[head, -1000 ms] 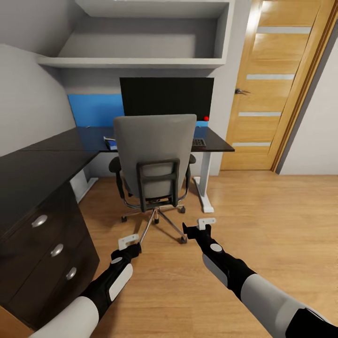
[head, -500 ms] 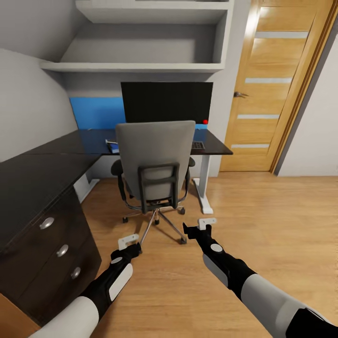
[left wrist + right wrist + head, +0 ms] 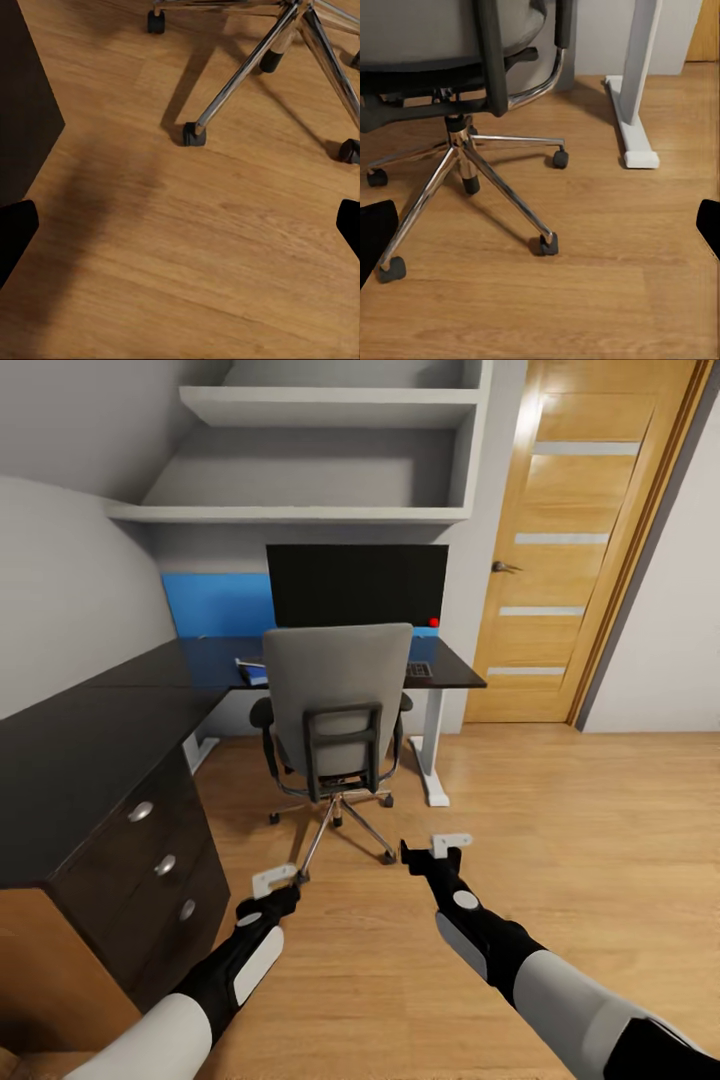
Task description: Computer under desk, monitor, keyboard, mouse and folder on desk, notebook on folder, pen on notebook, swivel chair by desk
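Note:
The grey swivel chair [image 3: 340,695] stands at the desk [image 3: 90,730], its back toward me and its chrome base [image 3: 472,172] on the wood floor. Behind it the black monitor [image 3: 357,585] stands on the desktop. Right of the chair back an end of the keyboard [image 3: 421,670] shows. On its left the blue folder [image 3: 254,675] lies on the desk with a pale thing on top. The chair hides the desk's middle; mouse and computer are out of view. My left gripper [image 3: 275,880] [image 3: 180,232] and right gripper [image 3: 440,847] [image 3: 540,229] hover open and empty over the floor, short of the chair's castors.
A black three-drawer unit [image 3: 150,860] with a wooden side stands close on my left. The white desk leg [image 3: 432,750] is right of the chair. A wooden door [image 3: 590,560] is at the back right, white shelves [image 3: 320,405] above the desk. Open floor lies to the right.
The whole view has shifted: chair and desk look a little farther off and more of the drawer unit's wooden side shows. Both arms hold the same pose, grippers still open.

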Motion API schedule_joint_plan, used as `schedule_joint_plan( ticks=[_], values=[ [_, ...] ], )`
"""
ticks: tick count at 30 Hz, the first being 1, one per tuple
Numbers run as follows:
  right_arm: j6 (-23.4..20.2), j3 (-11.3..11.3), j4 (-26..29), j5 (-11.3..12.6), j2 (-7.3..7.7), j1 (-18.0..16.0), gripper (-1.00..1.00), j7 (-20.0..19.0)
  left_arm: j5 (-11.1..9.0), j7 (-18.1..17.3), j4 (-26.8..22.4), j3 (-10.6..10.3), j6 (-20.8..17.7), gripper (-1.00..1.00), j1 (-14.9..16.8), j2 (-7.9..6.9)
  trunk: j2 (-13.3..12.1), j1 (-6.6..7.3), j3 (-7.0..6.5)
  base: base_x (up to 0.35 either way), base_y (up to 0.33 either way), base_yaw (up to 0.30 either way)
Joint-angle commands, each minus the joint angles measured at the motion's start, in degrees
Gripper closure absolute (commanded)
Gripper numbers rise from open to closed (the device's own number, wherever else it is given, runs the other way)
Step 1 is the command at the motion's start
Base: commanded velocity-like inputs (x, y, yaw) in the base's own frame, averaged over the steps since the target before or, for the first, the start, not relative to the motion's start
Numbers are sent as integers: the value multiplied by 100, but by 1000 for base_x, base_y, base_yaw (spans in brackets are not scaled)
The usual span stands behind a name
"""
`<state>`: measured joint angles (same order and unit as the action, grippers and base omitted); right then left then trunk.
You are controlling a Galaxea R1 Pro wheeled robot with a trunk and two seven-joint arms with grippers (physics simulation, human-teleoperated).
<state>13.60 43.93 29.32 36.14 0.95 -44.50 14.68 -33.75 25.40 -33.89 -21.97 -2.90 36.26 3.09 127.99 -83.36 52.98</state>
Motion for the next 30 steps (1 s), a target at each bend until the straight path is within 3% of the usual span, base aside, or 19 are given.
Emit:
schedule_joint_plan(
  ticks=[1, 8, 15, 19, 23, 26, 27, 30],
  values=[
    [132, 50, -31, 56, 4, 4, -100, 47, -24, 45, 23, -34, -21, -100, 4, -2, -39, 25, -13, -93, 4, 0],
    [675, 48, -139, 53, 2, 310, -100, 195, -29, 32, 255, -42, -13, -100, 4, 5, -320, 179, -139, -42, 2, 0],
    [1086, 48, -182, 49, 2, 716, -100, 342, -26, 20, 1283, -42, 191, -100, 4, 8, -600, 332, -264, -6, 0, 0],
    [1487, 49, -183, 47, 2, 1028, -100, 370, -20, 14, 2068, -55, 849, -100, 4, 84, -761, 420, -336, -1, 0, 0],
    [1777, 49, -187, 37, 2, 1376, -100, 410, -18, -13, 2916, -55, 1792, -100, 4, 256, -921, 508, -408, 0, 0, 0],
    [1855, 47, -212, 35, 5, 1551, -100, 418, -14, -19, 3087, -54, 2066, -100, -9, 311, -1042, 574, -462, 0, 0, 0],
    [2176, 40, -410, 34, 15, 1878, -100, 420, -10, -24, 3219, -53, 2282, -100, -161, 359, -1082, 596, -480, 0, 0, 0],
    [2427, 41, -630, 35, 15, 1964, -100, 417, -10, -22, 3242, -53, 2327, -100, -277, 368, -1202, 662, -534, 0, 0, 0]
  ],
)
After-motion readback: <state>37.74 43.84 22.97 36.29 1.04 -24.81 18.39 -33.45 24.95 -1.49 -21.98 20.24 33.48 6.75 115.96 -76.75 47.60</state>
